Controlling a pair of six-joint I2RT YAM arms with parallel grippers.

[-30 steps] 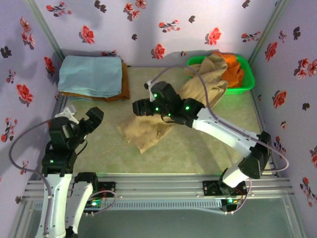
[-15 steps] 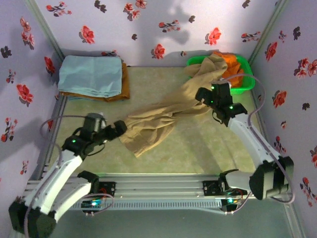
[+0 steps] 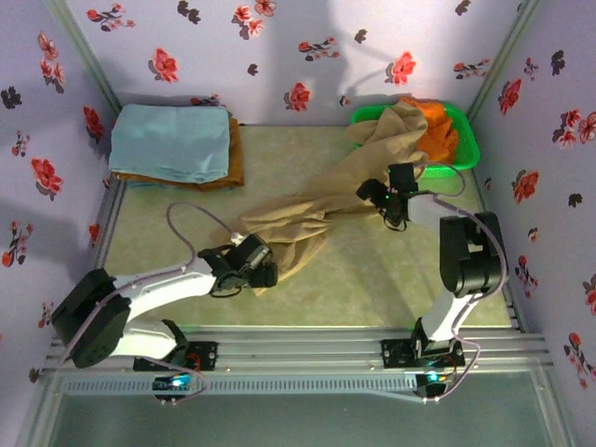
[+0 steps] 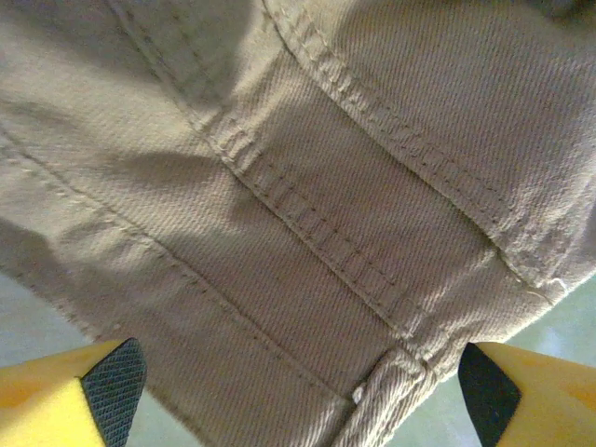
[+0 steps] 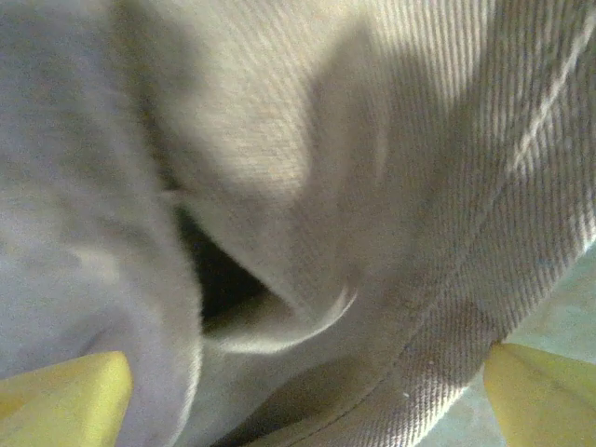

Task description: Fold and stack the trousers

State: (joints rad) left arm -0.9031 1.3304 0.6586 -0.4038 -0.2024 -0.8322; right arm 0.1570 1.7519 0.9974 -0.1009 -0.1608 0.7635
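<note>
While one end of the trousers (image 3: 307, 219) lies in the green basket (image 3: 470, 154) at the far right corner, the rest runs diagonally across the tabletop (image 3: 391, 279) to a rumpled heap at the near left. The left pincer (image 3: 259, 274) lies low at that near end, against the cloth; from above its jaws are too dark and small to read. In the left wrist view its yellow fingers (image 4: 65, 400), tipped with dark pads, sit at the bottom corners, spread wide. A stitched seam and a hem corner of tan cloth lie between and beyond them; whether a pad touches the cloth cannot be told. The right pincer (image 3: 371, 194) rests at the middle stretch of the trousers, near the basket. In the right wrist view its yellow fingertips (image 5: 65, 400) are likewise wide apart and cut off by the frame; the cloth is blurred, with a dark fold at centre. Orange garments (image 3: 440, 121) in the basket are partly covered by the trousers. A folded light blue cloth (image 3: 170, 140) at the far left hides all but the edge of an orange piece (image 3: 237, 158) beneath.
</note>
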